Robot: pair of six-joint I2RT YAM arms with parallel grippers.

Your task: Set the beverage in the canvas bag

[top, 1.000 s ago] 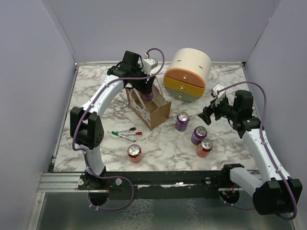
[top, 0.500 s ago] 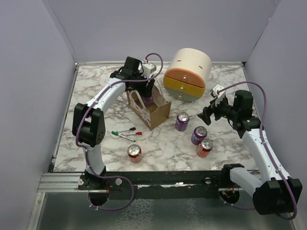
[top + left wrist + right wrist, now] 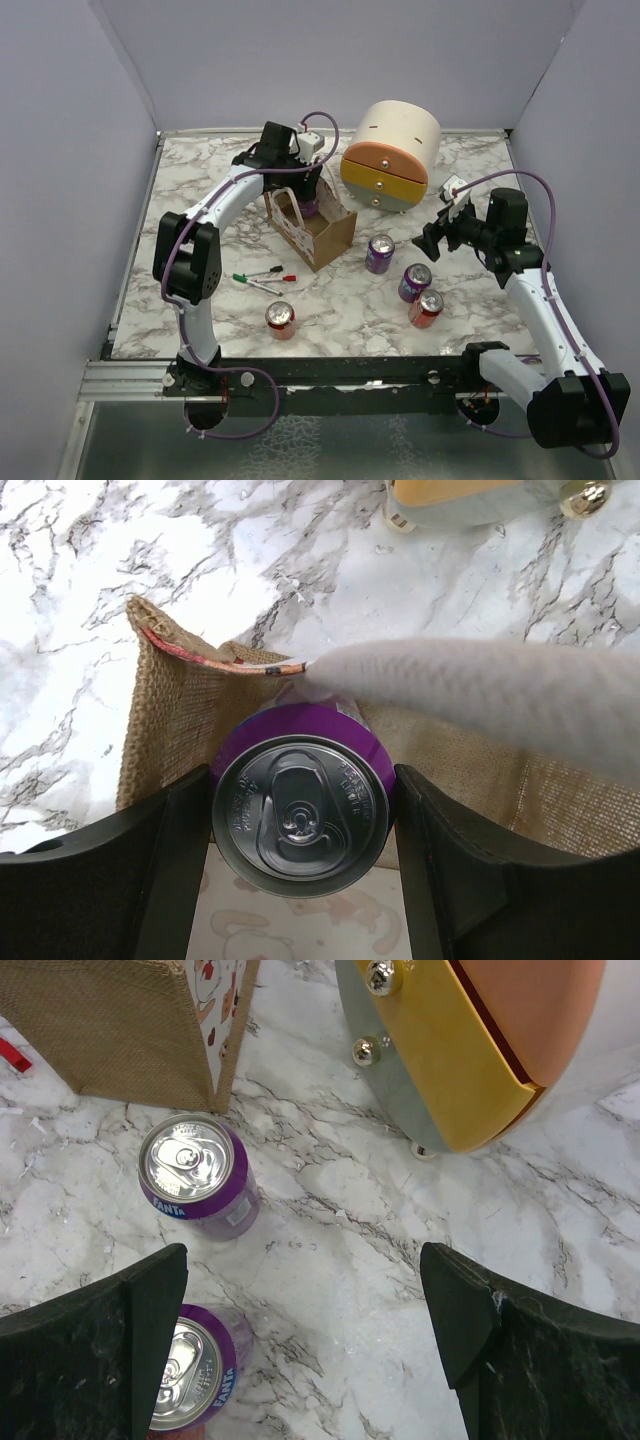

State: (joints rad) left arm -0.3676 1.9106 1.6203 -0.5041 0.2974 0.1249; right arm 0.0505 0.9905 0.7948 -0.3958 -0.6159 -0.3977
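squarely within left pincer sits the beverage.

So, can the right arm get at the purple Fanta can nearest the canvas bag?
Probably yes: the right end effector hangs open above the purple Fanta can, nothing between them; canvas bag and drawer unit stand off to the sides.

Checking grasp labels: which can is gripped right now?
The purple can at the mouth of the canvas bag, between the fingers of the left gripper; the other cans stand free on the table.
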